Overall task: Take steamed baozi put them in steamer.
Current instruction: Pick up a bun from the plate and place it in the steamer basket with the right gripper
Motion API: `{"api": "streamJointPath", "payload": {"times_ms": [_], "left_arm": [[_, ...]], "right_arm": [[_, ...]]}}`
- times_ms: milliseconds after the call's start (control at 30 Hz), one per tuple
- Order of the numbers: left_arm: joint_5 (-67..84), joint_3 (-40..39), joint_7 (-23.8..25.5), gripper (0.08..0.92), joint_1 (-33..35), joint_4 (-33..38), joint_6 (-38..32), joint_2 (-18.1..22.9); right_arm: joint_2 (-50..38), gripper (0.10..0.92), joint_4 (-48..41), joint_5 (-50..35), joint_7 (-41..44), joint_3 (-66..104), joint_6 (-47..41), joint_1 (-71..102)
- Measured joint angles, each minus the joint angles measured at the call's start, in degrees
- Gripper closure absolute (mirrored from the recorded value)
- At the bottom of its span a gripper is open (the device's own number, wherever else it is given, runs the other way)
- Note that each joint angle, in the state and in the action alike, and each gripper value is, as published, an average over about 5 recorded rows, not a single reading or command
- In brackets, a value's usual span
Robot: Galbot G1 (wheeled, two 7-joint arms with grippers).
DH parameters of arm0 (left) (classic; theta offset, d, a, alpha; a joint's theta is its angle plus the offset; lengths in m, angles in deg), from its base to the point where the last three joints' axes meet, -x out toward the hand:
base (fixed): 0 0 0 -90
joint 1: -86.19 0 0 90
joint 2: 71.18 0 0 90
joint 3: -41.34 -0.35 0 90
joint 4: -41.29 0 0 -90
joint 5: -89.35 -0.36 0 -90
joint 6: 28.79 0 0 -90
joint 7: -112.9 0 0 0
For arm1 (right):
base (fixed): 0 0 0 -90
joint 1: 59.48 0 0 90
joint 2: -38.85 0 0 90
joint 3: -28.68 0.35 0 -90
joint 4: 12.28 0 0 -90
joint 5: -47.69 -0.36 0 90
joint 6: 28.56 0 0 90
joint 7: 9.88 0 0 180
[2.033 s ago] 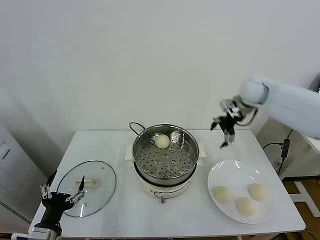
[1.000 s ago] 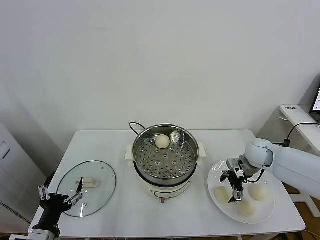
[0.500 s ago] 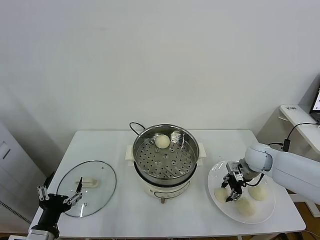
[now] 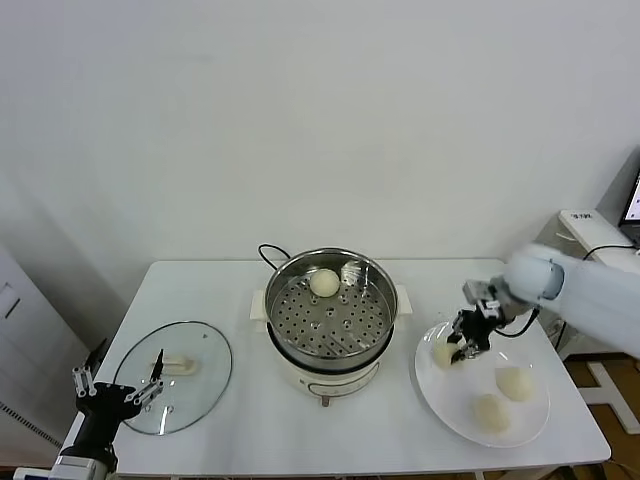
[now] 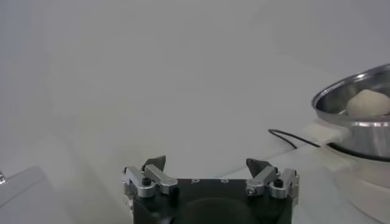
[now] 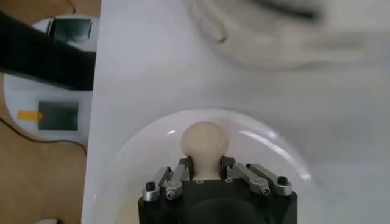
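Inside the shiny round steel steamer [image 4: 330,300] one cream-white domed bun [image 4: 323,282] is seen; two smooth buns [image 4: 514,382] are left on the flat white plate [image 4: 436,390]. A fourth bun [image 6: 205,140] is clamped by the right gripper [image 4: 462,351]; the left gripper [image 4: 112,391] is held open beside the round glass lid [image 4: 200,375].

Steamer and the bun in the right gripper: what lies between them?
In the head view, only bare white table and plate rim separate the steamer from the bun in the right gripper.

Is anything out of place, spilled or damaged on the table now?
Nothing stands out. One baozi is in the steamer, two on the plate, one in the right gripper. The lid lies flat.
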Motion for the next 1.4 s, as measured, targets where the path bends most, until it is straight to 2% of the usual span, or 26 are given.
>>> {"api": "streamJointPath", "payload": {"times_ms": [200,400,933,1400], "left_arm": [[0.22,-0.06,0.0,0.177,-0.12,0.01,0.0,0.12],[0.23,-0.43,-0.02,0.177,-0.58,0.01,0.07,0.18],[0.44,-0.59,-0.07,0.177,-1.1,-0.04,0.17,0.69],[0.42,-0.81,-0.08,0.177,-1.53,-0.3,0.21,0.68]], "right_arm": [[4.02,0.716,1.1,-7.94,2.79,-4.37,-0.43,-11.22],[9.26,0.714,2.7,-11.95,1.35,-4.58,-2.88,-14.23],[26.41,0.671,-0.47,-15.14,-12.07,0.7,-12.98,-1.58],[34.12,0.617,-5.47,-15.45,-20.78,3.55,-15.84,5.47]]}}
